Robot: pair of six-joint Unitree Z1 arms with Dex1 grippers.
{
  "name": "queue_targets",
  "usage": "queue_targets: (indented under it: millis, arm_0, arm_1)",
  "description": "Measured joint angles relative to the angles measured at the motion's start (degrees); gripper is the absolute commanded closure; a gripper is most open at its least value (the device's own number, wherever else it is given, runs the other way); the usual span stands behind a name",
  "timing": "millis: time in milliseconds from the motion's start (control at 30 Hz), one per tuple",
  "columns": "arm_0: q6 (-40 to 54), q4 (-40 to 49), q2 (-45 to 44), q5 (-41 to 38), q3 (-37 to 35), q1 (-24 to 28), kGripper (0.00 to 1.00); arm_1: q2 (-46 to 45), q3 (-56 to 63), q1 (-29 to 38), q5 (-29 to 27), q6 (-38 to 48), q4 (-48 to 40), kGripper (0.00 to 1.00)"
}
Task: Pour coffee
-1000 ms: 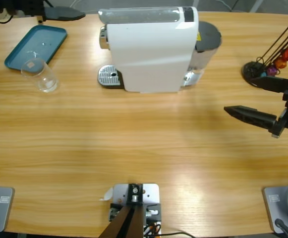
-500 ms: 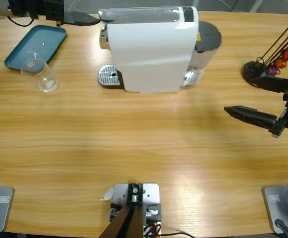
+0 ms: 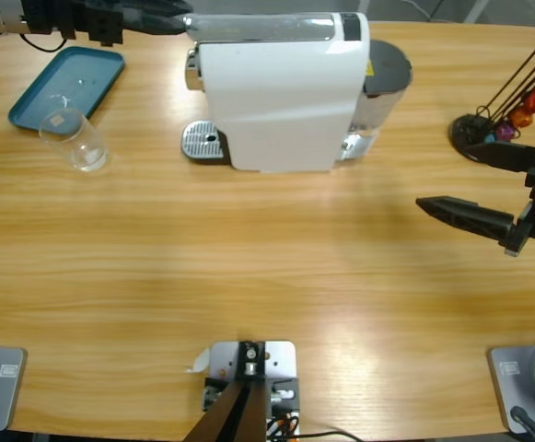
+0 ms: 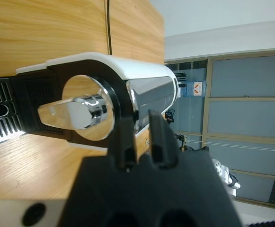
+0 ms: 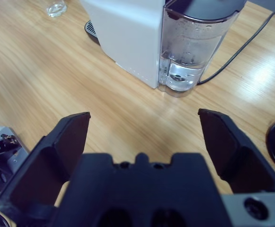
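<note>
No coffee is showing anywhere; the glass [image 3: 81, 145] is standing empty and upright, just beside the blue tray [image 3: 67, 85] at the table's [image 3: 267, 276] far left. The white coffee machine [image 3: 281, 90] is standing at the back, its drip grate [image 3: 203, 142] bare and its water tank [image 5: 197, 49] partly filled. The left gripper [image 3: 170, 20] is hovering at the machine's top end, jaws nearly pressed together with only a narrow gap, pointing just beside the chrome lever [image 4: 78, 113]. The right gripper [image 3: 474, 184] is hanging over the table's right side, jaws spread wide, near the capsule stand [image 3: 502, 115].
</note>
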Motion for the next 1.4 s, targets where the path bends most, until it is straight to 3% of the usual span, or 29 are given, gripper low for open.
queue_targets:
  millis: [600,867,967,1000,1033,1067,1100,1233,1400]
  arm_0:
    - [1.4,1.8,-1.3,0.6,-0.6,0.1,1.0]
    - [2.4,5.3,-5.7,1.1,-9.1,-1.9,1.0]
    - [6.6,10.6,-5.8,3.9,-11.5,-3.2,1.0]
    - [10.1,15.2,-6.0,6.5,-13.1,-3.9,0.772]
    - [14.0,20.6,-6.3,9.8,-15.0,-4.9,0.423]
    - [18.3,26.2,-6.7,13.8,-17.2,-5.9,0.256]
    - [22.9,31.8,-7.3,19.0,-19.2,-7.3,0.153]
    - [35.9,43.2,-12.4,38.9,-20.3,-11.4,0.084]
    - [41.2,42.0,-25.9,45.8,-6.8,-12.7,0.019]
  arm_1:
    - [0.0,0.0,0.0,0.0,0.0,0.0,0.0]
    - [0.0,0.1,0.1,0.0,0.0,-0.1,0.0]
    - [0.0,0.1,0.1,0.0,0.0,-0.1,0.0]
    - [0.0,0.1,0.1,0.0,0.0,-0.1,0.0]
    - [0.0,0.1,0.1,0.0,0.0,-0.1,0.0]
    - [0.0,0.1,0.1,0.0,0.0,-0.1,0.0]
    - [0.0,0.1,0.1,0.0,0.1,-0.1,0.0]
    - [0.0,0.0,0.1,-0.2,1.0,0.3,0.0]
    - [-0.2,-2.9,0.1,-5.3,2.5,6.7,0.0]
